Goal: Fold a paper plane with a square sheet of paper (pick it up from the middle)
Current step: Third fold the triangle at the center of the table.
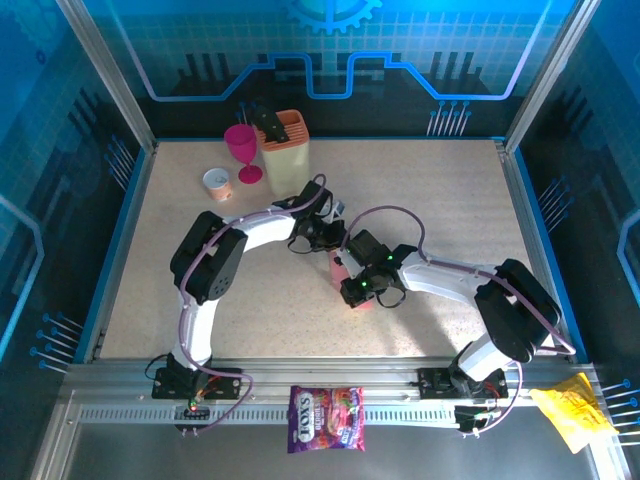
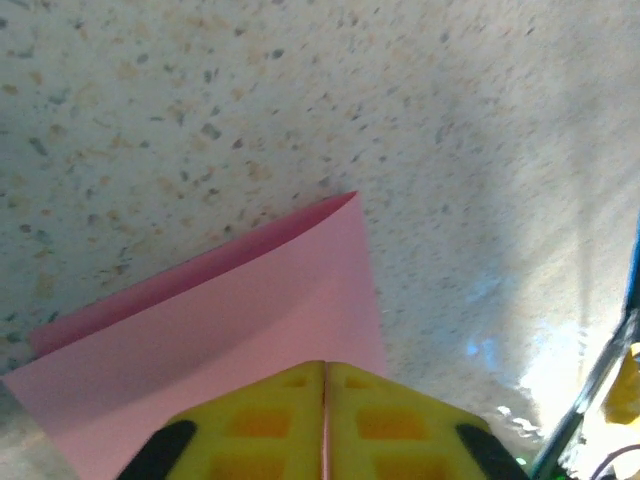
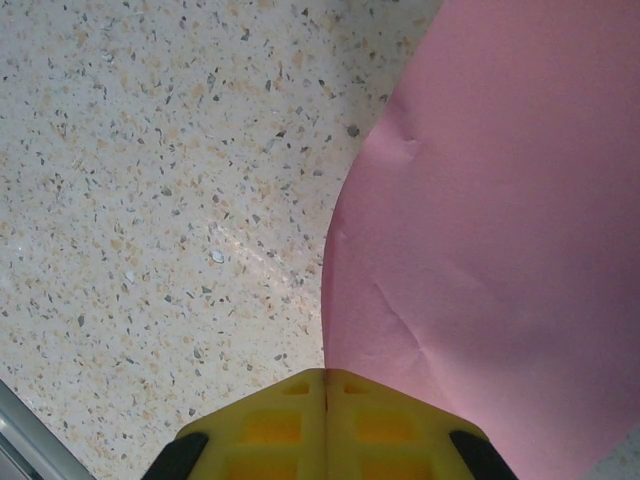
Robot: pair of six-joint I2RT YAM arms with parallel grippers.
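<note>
The square sheet of paper (image 1: 338, 266) is pink-red and lies bent between my two arms at the middle of the table. In the left wrist view the paper (image 2: 250, 320) shows a fold, with a darker layer behind it. My left gripper (image 2: 325, 365) is shut, and a thin pink line of paper is pinched between its yellow fingers. In the right wrist view the paper (image 3: 500, 220) curves up off the speckled tabletop with a few creases. My right gripper (image 3: 326, 374) is shut on its edge. From above, the left gripper (image 1: 322, 236) and right gripper (image 1: 348, 272) stand close together.
A beige knife block (image 1: 283, 150), a magenta goblet (image 1: 242, 150) and a small cup (image 1: 218, 183) stand at the back left. A purple candy bag (image 1: 326, 418) and a crinkled yellow wrapper (image 1: 573, 415) lie on the near rail. Blue walls enclose the table.
</note>
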